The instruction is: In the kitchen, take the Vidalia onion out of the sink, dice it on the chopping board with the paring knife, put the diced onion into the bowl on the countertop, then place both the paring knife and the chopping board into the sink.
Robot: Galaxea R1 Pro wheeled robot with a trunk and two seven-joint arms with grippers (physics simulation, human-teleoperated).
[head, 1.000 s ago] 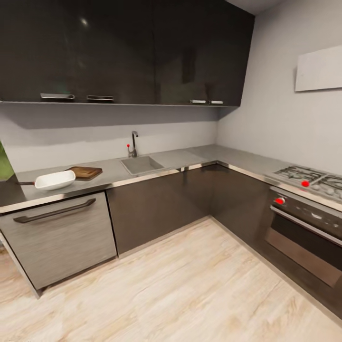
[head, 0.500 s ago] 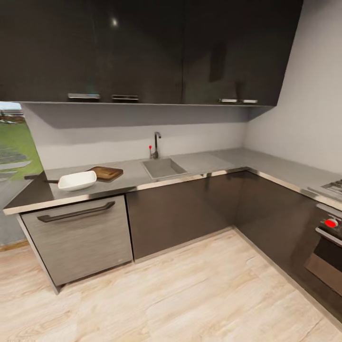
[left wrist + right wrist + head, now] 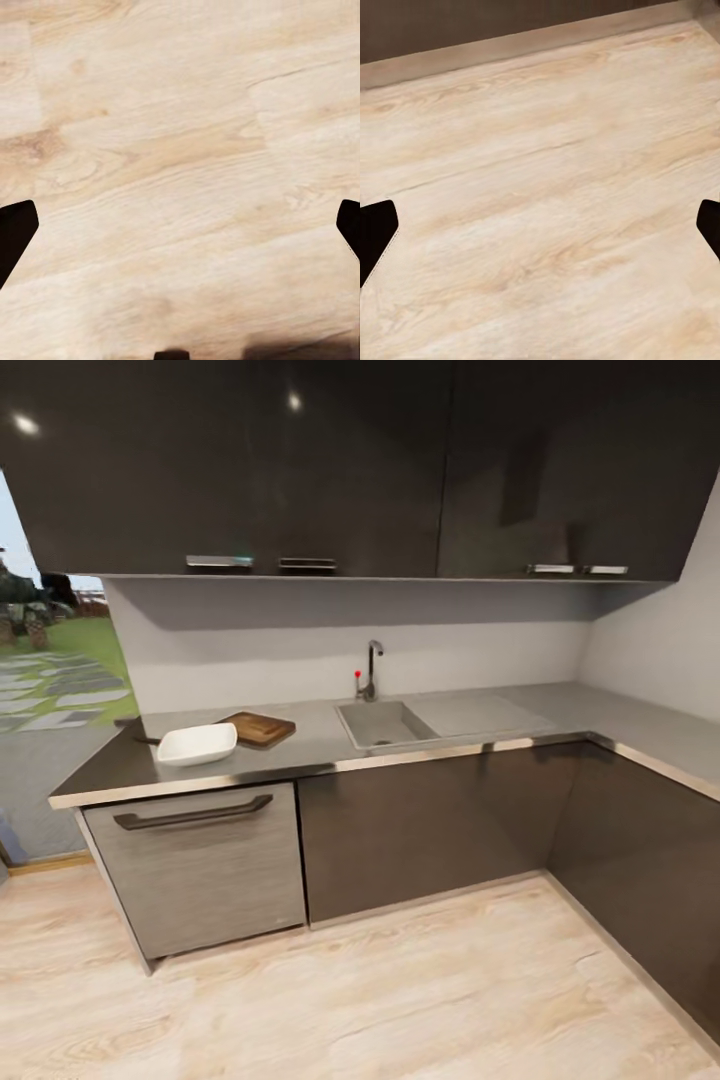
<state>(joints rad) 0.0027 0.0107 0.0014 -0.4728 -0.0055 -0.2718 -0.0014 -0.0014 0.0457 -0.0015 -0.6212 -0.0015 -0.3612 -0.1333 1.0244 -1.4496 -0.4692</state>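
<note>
Grey stone-look countertop (image 3: 320, 745) runs along under glossy dark cabinets (image 3: 300, 460). Matte rectangular sink (image 3: 385, 723) sits mid-counter with a chrome tap (image 3: 372, 670). Further along, the white squarish bowl (image 3: 197, 743) is just beside the grainy brown chopping board (image 3: 258, 728). Both grippers, left (image 3: 180, 229) and right (image 3: 540, 232), are spread wide over pale wood floor (image 3: 400, 990), holding nothing.

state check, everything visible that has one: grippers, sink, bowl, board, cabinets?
left gripper: open, nothing between the fingers, over bare wood floor
right gripper: open, empty, over floor
sink: no water running; contents too small to tell
bowl: upright on the countertop, looks empty
chopping board: flat, just right of the bowl
upper cabinets: doors shut
</note>
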